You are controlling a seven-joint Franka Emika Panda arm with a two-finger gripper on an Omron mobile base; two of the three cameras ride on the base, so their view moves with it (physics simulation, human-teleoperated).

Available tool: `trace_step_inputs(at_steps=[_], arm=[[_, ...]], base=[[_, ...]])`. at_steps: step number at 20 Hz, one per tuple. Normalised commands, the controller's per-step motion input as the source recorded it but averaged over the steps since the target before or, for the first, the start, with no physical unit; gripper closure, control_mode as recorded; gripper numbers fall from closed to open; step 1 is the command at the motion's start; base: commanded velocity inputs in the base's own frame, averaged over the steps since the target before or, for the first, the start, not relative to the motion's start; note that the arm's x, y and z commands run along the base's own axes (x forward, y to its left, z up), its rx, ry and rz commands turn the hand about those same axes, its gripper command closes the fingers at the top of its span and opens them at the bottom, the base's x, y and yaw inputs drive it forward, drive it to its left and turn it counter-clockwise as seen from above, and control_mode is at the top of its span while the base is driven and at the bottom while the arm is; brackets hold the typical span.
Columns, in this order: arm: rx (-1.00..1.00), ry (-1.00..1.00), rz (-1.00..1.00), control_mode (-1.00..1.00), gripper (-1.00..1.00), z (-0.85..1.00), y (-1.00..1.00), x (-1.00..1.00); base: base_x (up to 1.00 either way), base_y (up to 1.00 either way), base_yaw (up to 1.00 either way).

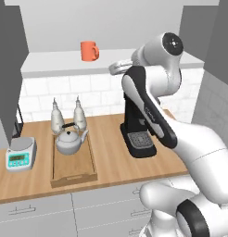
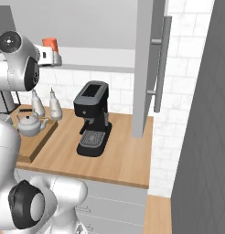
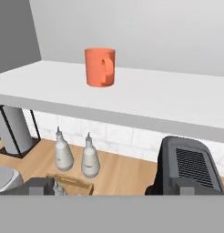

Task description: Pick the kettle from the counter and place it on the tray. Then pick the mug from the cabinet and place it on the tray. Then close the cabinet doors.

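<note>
- Left base view: the squat silver-grey kettle [image 1: 69,140], with its black arched handle and short spout, sits at the far end of the light wooden tray [image 1: 73,174], which lies on the wooden worktop [image 1: 111,169] towards its left end.
- Two slim silver-capped bottles [image 1: 67,115] stand just behind the tray near the tiled wall; a small grey digital scale [image 1: 20,155] sits at the worktop's left edge, and a black coffee machine [image 1: 136,134] stands to the tray's right.
- The orange-red mug [image 1: 89,50] stands upright on the pale shelf of the open cabinet [image 1: 65,62].
- The white arm bends up from the lower right, its wrist raised to shelf height, right of the mug.
- Right base view: the gripper [image 2: 54,57] reaches over the shelf edge, the mug [image 2: 50,44] just beyond it; one cabinet door [image 2: 144,68], a flat grey panel with a metal bar handle, stands swung open.
- Hand view: the mug [image 3: 100,67] is ahead and apart from the spread, empty fingertips [image 3: 38,185], its loop handle facing the camera.
</note>
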Motion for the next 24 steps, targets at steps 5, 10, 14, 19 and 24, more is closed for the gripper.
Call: trace_step_inputs(at_steps=[5, 10, 14, 19, 24], arm=[[0.0, -0.03, 0.0, -1.0, -1.0, 0.18, 0.06, 0.42], [0.0, -0.08, 0.0, -1.0, -1.0, 0.23, 0.2, 0.14], [0.0, -0.03, 0.0, -1.0, -1.0, 0.01, 0.15, 0.21], [0.0, 0.0, 0.0, -1.0, -1.0, -0.04, 0.17, 0.29], [0.0, 0.0, 0.0, -1.0, -1.0, 0.0, 0.16, 0.32]], base=[[0.0, 0.0, 0.0], [0.0, 0.0, 0.0], [0.0, 0.0, 0.0], [0.0, 0.0, 0.0], [0.0, 0.0, 0.0]])
